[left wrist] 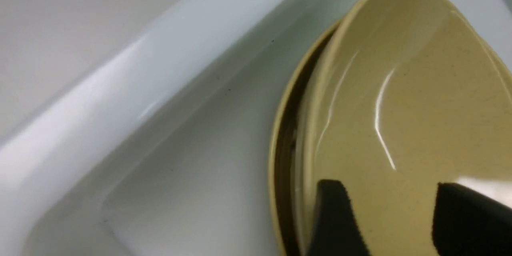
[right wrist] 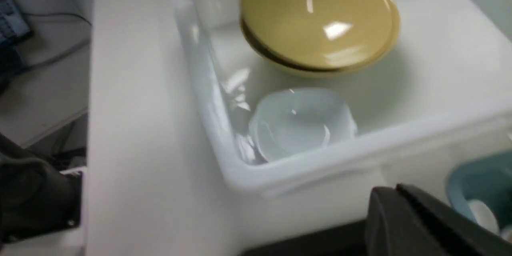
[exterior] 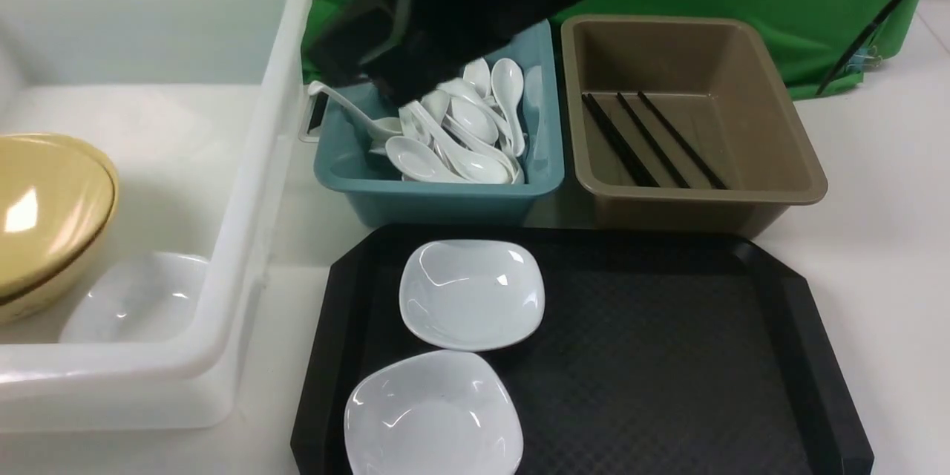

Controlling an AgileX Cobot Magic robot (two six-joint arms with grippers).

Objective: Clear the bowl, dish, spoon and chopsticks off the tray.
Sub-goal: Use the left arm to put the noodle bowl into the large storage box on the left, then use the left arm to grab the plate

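Dishes are what remains to clear. Two white ones sit on the black tray, in the lower middle of the front view. The upper dish and the lower dish are almost touching.

The yellow bowl is already off the tray. It leans tilted in the big white tub at the left edge, and there looks to be a second bowl under it. A third dish lies in that tub, just beside the bowl. The spoons are piled in the teal tub in the middle. The chopsticks lie in the brown tub to its right.

The left claw hangs over the inside of the bowl. Its two fingers are wide apart, and nothing is pinched between them. The right arm is a dark blur above the teal tub. Only a bit of the right claw shows, but it is closed. A single spoon sticks out at the teal tub's left edge, right under the arm. It is not held.

I think the dishes will be hard and stiff and not heavy. They are very shiny, so they will be slippery, and they could chip if dropped. They are low and wide, so a claw cannot go around one. The best place to grab looks like the raised edge, with one finger inside and one outside.
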